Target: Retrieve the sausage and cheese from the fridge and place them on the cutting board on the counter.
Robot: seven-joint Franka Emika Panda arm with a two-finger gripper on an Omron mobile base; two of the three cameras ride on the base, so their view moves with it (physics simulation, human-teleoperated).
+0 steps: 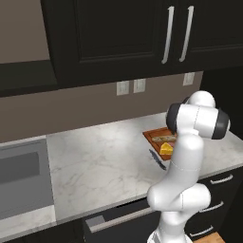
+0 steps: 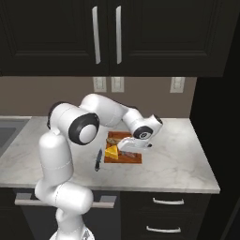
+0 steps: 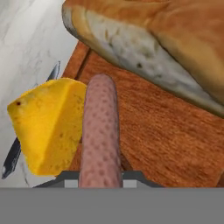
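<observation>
Reddish-brown sausage [image 3: 101,131] beside yellow cheese [image 3: 46,124] over unlabelled cutting board [image 3: 162,135].

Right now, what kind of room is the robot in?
A rendered home kitchen, most likely: white-grey veined marble counter over dark drawers with silver handles, dark wall cabinets above, and a small orange-brown wooden cutting board carrying a yellow cheese wedge.

A dark knife [image 2: 98,160] lies flat just left of the board, and a tan bread loaf [image 3: 157,39] rests along the board's far side. Three pale wall outlets [image 2: 116,84] sit under dark cabinets [image 2: 140,33] with long silver handles [image 2: 95,35].
</observation>
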